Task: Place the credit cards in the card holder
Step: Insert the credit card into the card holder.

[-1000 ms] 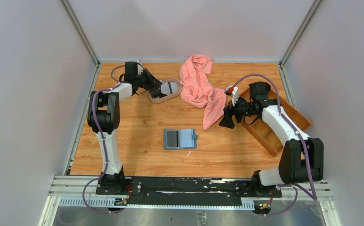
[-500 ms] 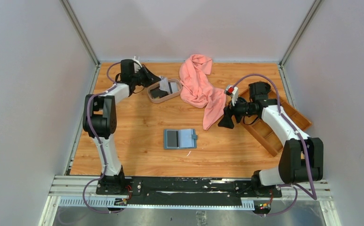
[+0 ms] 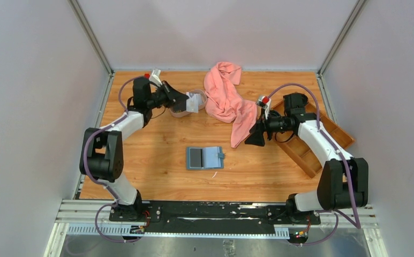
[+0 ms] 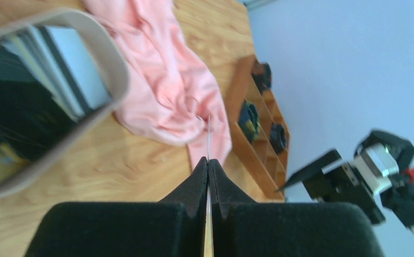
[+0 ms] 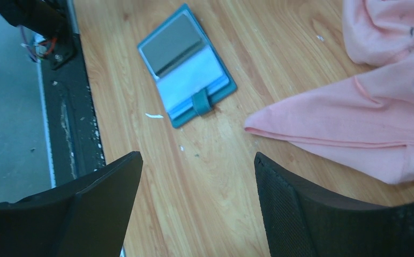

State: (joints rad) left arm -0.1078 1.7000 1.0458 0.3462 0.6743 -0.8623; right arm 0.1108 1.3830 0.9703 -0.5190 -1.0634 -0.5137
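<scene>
Clamping left gripper (image 4: 208, 164) on thin pale credit card (image 3: 194, 101), near beige tray (image 4: 116, 75) | holding right gripper (image 5: 196, 158) spread, empty | finding card holder (image 5: 186, 64) open mid-table | judging card light, stiff, slick: pinching flat faces by an edge

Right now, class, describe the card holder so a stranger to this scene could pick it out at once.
Start at the wooden table and look to its middle, on the near side of the pink cloth. The card holder lies there open and flat, alone. It is the only teal-blue thing: a small bifold with a tab clasp.
</scene>
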